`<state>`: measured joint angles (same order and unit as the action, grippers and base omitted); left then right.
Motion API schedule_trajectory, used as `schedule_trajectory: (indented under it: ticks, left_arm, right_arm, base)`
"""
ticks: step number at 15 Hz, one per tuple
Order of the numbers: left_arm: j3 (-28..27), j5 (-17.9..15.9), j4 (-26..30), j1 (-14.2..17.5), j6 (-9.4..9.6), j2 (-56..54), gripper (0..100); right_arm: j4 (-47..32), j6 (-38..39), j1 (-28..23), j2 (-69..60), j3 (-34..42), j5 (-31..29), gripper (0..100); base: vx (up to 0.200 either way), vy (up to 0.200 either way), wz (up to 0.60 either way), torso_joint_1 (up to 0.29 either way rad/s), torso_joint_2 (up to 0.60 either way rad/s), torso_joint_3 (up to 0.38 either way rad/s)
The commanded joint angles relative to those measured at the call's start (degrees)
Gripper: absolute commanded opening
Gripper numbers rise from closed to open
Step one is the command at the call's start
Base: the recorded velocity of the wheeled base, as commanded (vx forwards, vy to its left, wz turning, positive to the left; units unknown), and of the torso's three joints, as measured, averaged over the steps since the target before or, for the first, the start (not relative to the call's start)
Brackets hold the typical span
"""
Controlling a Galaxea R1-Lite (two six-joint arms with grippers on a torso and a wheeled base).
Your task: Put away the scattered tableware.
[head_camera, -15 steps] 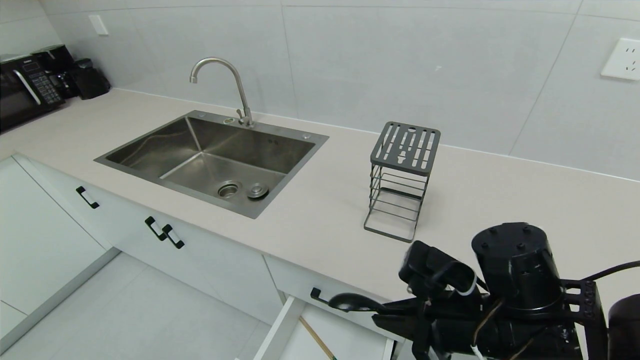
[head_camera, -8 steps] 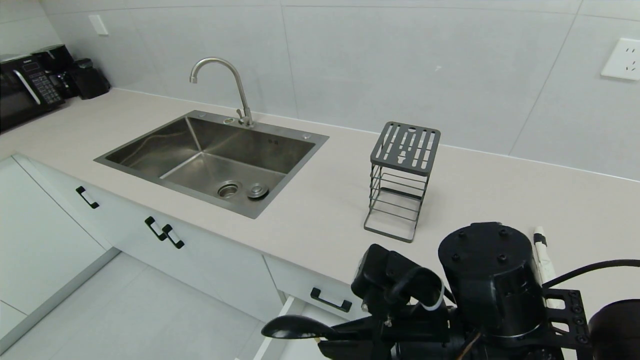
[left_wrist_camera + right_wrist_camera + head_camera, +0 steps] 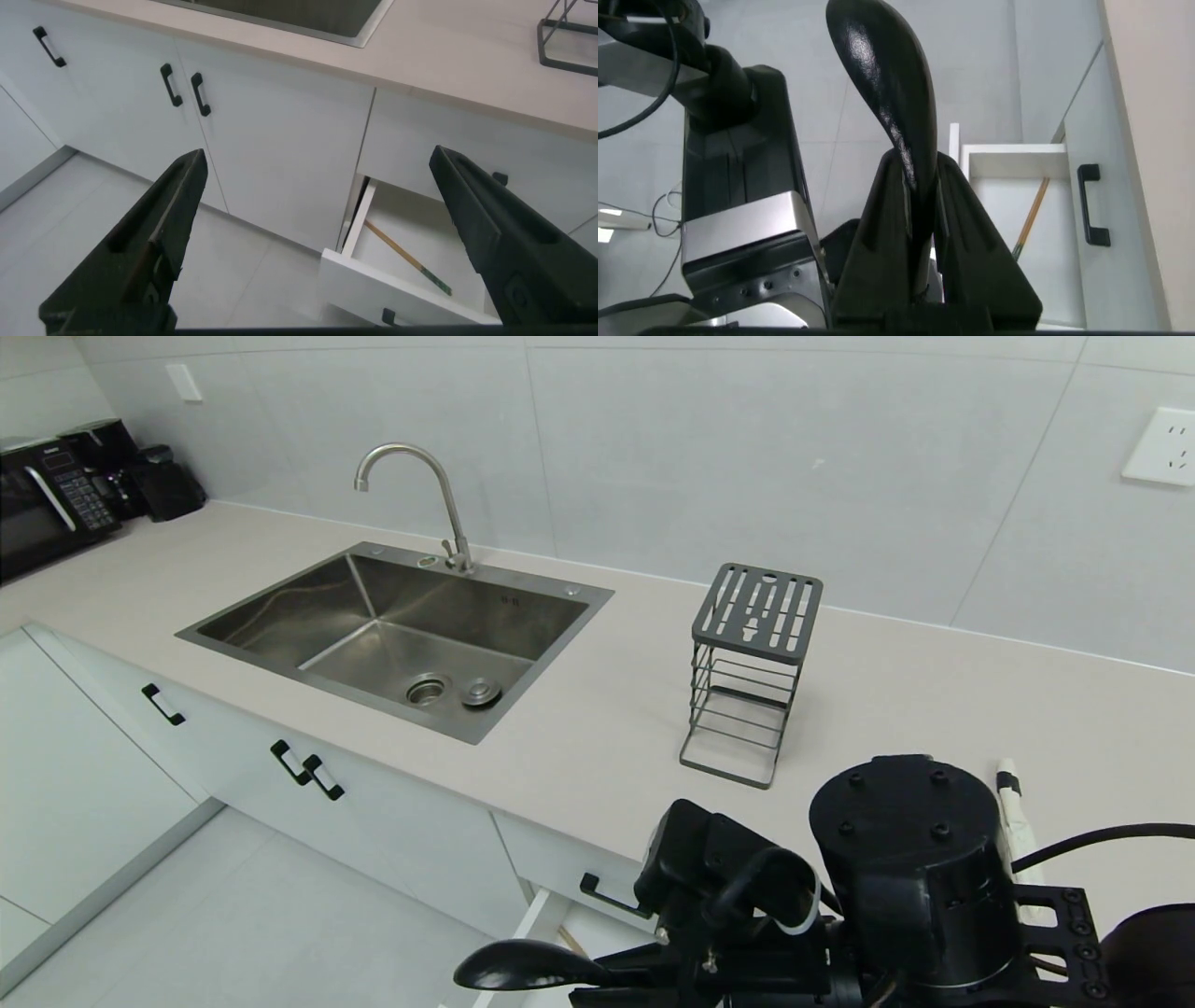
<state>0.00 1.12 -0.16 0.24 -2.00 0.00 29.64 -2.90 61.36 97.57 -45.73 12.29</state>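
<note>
My right gripper [image 3: 644, 980] is shut on the handle of a black spoon [image 3: 518, 966], held out in front of the counter above the open white drawer [image 3: 523, 938]. In the right wrist view the spoon [image 3: 882, 84] sticks out from the shut gripper [image 3: 915, 177], with the drawer [image 3: 1008, 149] and a wooden chopstick [image 3: 1030, 215] inside it off to one side. My left gripper [image 3: 318, 163] hangs open and holds nothing, facing the cabinet fronts, the drawer [image 3: 374, 271] and the chopstick [image 3: 406, 257]. A white stick-like utensil with a black band [image 3: 1013, 803] lies on the counter at the right.
A dark wire rack [image 3: 752, 672] stands on the counter. To its left is a steel sink [image 3: 327, 689] with a curved faucet [image 3: 420, 476]. A black microwave [image 3: 47, 504] sits at the far left. A handled drawer front [image 3: 611, 896] is beside the open drawer.
My right arm has swung left and higher with the spoon, out past the counter's front edge. This uncovered the white utensil on the counter.
</note>
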Motion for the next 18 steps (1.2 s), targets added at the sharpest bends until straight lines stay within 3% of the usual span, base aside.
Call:
schedule_trajectory:
  ticks: [1,13,18]
  left_arm:
    - [0.0,0.1,0.0,0.0,-0.02,0.0,100]
    - [0.0,0.0,0.0,0.0,-0.02,0.0,100]
    - [0.0,0.0,0.0,0.0,-0.02,0.0,100]
  right_arm:
    - [0.0,0.0,0.6,0.1,-1.1,-0.2,0]
    - [-0.5,-0.4,1.2,0.2,-2.5,-1.4,0]
    - [-0.5,-0.4,1.2,0.2,-2.6,-1.4,0]
  base:
    - [0.000,0.000,0.00,0.000,0.00,0.000]
    - [0.000,0.000,0.00,-0.003,0.01,0.004]
    - [0.000,0.000,0.00,-0.231,0.46,0.219]
